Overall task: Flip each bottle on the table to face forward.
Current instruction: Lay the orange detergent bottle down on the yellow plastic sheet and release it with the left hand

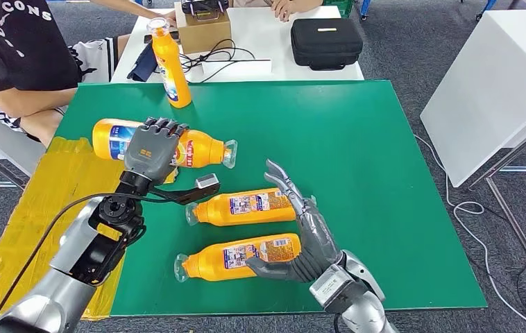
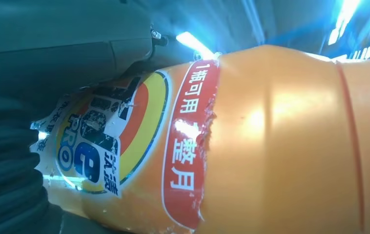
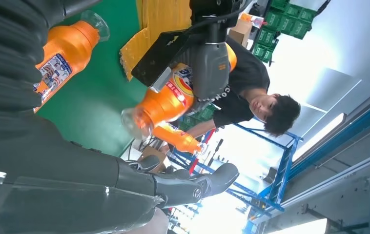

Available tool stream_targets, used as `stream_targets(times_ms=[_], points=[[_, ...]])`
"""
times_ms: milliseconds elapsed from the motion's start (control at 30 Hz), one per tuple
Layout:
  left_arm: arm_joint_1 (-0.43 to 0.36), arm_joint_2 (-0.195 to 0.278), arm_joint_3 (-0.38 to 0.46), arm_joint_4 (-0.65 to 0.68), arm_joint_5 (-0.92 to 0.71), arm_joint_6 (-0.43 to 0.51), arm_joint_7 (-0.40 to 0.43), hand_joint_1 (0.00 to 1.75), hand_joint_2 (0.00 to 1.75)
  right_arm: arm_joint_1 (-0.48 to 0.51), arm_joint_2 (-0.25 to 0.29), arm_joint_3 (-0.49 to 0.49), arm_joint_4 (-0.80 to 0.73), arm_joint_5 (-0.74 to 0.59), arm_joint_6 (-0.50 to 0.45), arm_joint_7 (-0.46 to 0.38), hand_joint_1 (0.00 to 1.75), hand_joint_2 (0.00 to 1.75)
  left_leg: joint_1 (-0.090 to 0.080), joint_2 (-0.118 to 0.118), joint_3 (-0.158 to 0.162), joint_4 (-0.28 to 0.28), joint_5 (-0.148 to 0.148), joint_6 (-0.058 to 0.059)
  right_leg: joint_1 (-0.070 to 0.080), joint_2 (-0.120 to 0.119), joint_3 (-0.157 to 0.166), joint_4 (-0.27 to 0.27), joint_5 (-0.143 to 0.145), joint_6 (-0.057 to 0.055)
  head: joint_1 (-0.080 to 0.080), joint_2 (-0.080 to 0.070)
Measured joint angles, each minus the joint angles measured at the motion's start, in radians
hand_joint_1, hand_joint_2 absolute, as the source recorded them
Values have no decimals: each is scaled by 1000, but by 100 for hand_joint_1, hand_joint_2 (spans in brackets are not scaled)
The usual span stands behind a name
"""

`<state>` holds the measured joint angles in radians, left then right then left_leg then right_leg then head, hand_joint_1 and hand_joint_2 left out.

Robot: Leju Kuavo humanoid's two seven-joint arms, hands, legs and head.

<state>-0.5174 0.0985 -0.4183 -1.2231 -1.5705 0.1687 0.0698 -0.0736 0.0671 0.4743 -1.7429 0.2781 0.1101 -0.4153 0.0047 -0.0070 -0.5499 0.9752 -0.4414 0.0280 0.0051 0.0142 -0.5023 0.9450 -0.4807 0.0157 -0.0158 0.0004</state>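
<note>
Three orange bottles are on the green table (image 1: 357, 139). One stands upright (image 1: 170, 62) at the back. My left hand (image 1: 150, 149) holds another bottle in the air at the left (image 1: 201, 149), fingers curled over its far side; its front label (image 2: 124, 141) shows close up in the left wrist view. Two more bottles lie nearer me, a middle one (image 1: 246, 206) and a front one (image 1: 236, 257), white back labels up, caps to the left. My right hand (image 1: 302, 232) is open at their bases, thumb in the air above the front bottle, fingers stretched past the middle one. The right wrist view shows the left hand (image 3: 212, 63) on its bottle (image 3: 166, 105).
A person in a black shirt (image 1: 10, 41) sits at the table's back left. Behind the table are a cardboard box (image 1: 203, 28), cables and a black case (image 1: 326, 41). Yellow tape (image 1: 45, 201) covers the left edge. A white table (image 1: 496, 69) stands to the right.
</note>
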Motion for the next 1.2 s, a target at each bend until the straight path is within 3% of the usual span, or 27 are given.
stream_targets(times_ms=[167,367,633,967,1200], points=[[-18,-17,58,62,3,-45,-14,175,175,-3,-4,0,0,0,0,2,0,175,0,0,0,0,0,0,0,0,0,0,0,0,0,0],[-50,-27,150,155,54,-169,-9,175,175,-13,-8,0,3,-6,4,3,0,175,0,1,0,0,0,0,1,0,-1,1,0,0,0,0],[-74,-29,281,261,68,-198,72,175,175,-35,-10,0,24,-11,11,10,0,175,0,1,-1,0,0,0,0,0,-1,1,0,0,0,0],[-71,-34,342,304,10,-234,131,175,175,-38,-9,1,49,-11,13,11,0,175,0,1,-1,0,0,0,0,0,-1,1,0,0,0,0],[-42,-47,364,318,0,-236,85,175,175,-27,-6,0,55,0,11,10,0,175,0,1,-1,0,0,0,0,0,-1,1,0,0,0,0]])
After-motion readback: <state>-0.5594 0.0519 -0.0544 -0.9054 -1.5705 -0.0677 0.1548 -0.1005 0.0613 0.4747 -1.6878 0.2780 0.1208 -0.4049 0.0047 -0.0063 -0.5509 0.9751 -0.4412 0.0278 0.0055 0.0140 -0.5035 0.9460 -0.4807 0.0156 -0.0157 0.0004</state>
